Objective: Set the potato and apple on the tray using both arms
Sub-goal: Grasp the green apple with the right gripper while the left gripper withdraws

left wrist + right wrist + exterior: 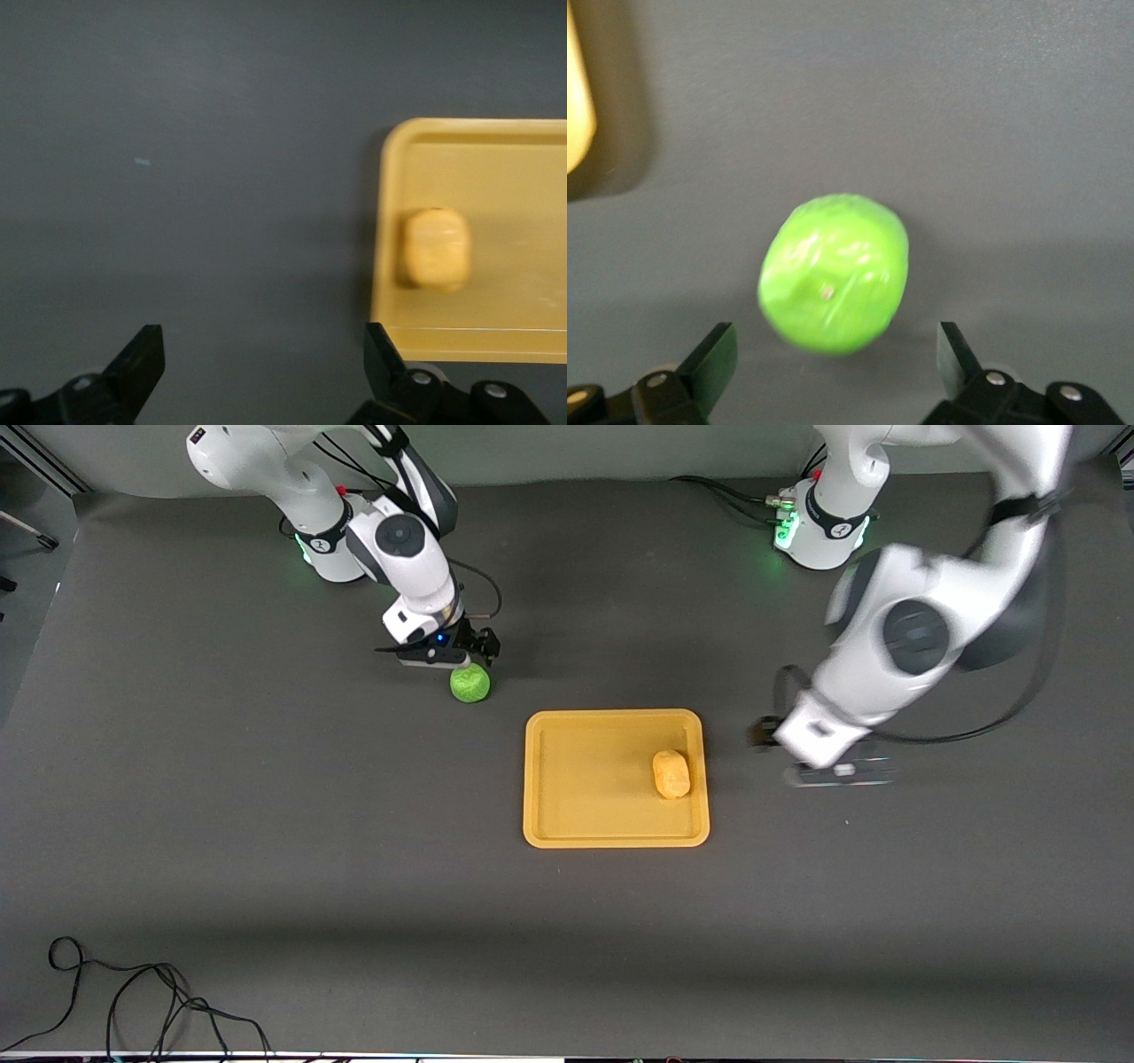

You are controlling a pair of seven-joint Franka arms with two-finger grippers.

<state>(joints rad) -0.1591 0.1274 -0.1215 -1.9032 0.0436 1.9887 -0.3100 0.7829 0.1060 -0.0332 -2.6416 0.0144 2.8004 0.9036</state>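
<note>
Where tray [549, 779] lies, potato [671, 773] (alone)

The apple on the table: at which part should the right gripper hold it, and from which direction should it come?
Probably across the widest middle of the apple, coming straight down from above. It is a small round ball resting on the bare table, apart from the tray, so both sides are free. The right gripper hangs open over it, fingers either side.

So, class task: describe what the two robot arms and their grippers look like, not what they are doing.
Both arms are white with dark grey joint discs, black cables and green-lit bases. The right gripper is black with a small blue light; the left gripper hangs from a white block. In the wrist views the fingers are black and wedge-shaped.
</note>
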